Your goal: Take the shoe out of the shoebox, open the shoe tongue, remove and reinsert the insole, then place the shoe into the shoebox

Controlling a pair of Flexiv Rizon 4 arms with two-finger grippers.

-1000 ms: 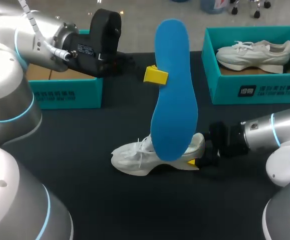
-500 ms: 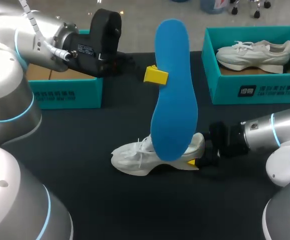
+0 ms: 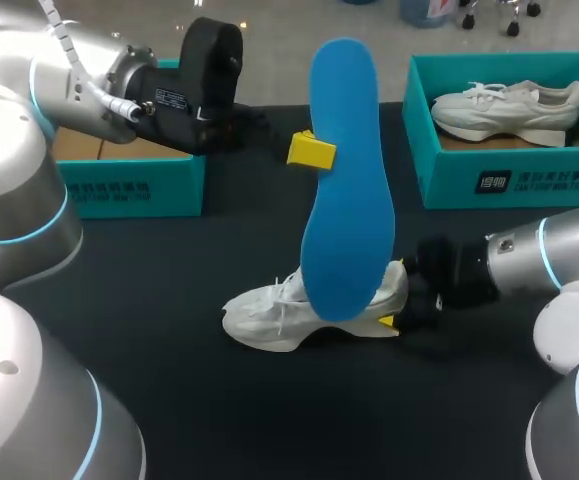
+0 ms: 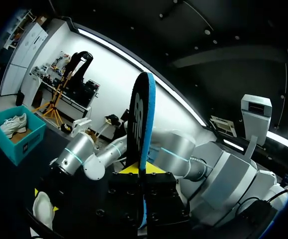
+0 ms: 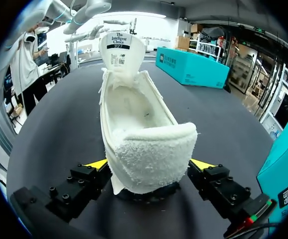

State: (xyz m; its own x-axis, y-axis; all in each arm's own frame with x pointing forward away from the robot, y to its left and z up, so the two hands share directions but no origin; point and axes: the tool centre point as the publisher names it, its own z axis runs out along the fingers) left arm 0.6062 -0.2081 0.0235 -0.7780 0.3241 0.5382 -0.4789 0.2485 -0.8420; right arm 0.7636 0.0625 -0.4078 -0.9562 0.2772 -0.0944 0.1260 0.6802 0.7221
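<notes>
My left pincer [image 4: 141, 170] is clenched on the blue insole [image 3: 344, 180], its yellow tips pressed against the two faces near the middle. The insole stands upright and edge-on ahead of that wrist, held up in the air above the table [image 3: 169, 300]. From the head view its lower end hangs in front of the white shoe [image 3: 269, 312] and hides the middle of it.

The shoe sits on its sole on the black table, roughly in the middle, with its toe pointing toward my left side and its heel toward my right arm. My right pincer [image 5: 151, 164] comes in low from the right and is open around the heel: the fuzzy heel collar fills the gap, and a yellow tip lies against it on each side. The tongue [image 5: 121, 45] is pulled up and stands nearly vertical at the far end of the opening (its label faces my right wrist), and the white lining inside shows.

The left shoebox [image 3: 134, 190], teal, rests at the far left of the table behind my left arm. The right shoebox [image 3: 529, 180] stands at the far right, well apart from the shoe on the table, with a second shoe [image 3: 509, 105] lying inside it
</notes>
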